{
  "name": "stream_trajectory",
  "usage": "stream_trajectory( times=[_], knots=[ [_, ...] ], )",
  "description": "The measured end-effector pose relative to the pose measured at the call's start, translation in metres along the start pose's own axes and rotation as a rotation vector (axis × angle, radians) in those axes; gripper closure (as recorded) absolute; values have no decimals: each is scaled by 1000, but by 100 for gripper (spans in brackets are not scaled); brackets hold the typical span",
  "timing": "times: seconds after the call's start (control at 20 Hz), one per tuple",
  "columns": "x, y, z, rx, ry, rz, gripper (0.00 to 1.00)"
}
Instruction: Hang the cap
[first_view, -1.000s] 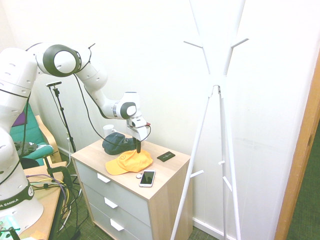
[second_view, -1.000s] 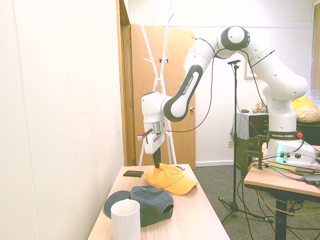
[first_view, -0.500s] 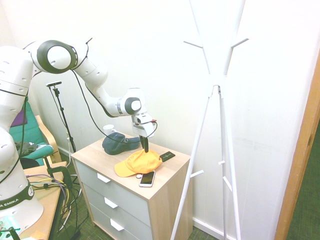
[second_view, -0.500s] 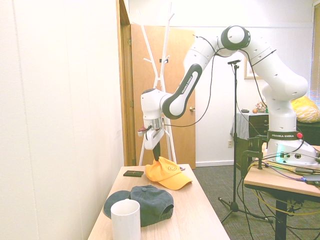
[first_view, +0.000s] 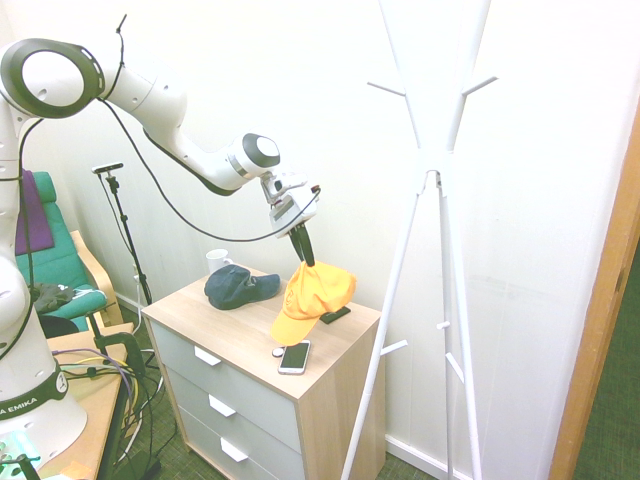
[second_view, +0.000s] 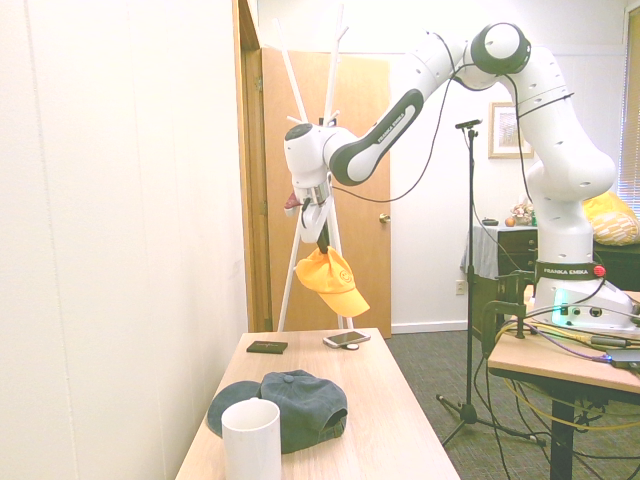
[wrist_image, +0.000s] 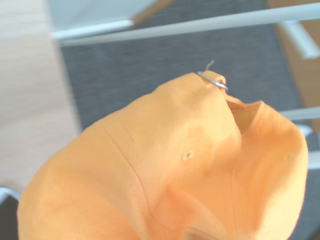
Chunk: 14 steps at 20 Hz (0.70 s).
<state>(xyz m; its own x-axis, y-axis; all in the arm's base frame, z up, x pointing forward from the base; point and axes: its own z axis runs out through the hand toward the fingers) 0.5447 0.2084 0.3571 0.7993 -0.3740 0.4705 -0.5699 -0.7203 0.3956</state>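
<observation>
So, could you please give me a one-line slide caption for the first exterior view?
Gripper shut on the orange cap, holding it above the dresser beside the white coat stand.

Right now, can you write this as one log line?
gripper: shut on cap | cap: off the dresser, in the air | coat stand: bare

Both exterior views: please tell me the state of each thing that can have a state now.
Claw: shut on the orange cap, tilted downward.
Orange cap: held in the air above the dresser, brim hanging down, not yet hung.
Navy cap: lying on the dresser top.
Phone: lying flat, screen dark.
Dresser: drawers closed.
Coat rack: upright, nothing seen hanging.
</observation>
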Motion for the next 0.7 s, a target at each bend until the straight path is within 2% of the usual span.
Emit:
stream_trajectory(
  times=[0.3, 0.7],
  knots=[
    [34, 50, -42, -87, 117, 20, 100],
    [79, 118, -122, -139, 242, 50, 100]
  ],
)
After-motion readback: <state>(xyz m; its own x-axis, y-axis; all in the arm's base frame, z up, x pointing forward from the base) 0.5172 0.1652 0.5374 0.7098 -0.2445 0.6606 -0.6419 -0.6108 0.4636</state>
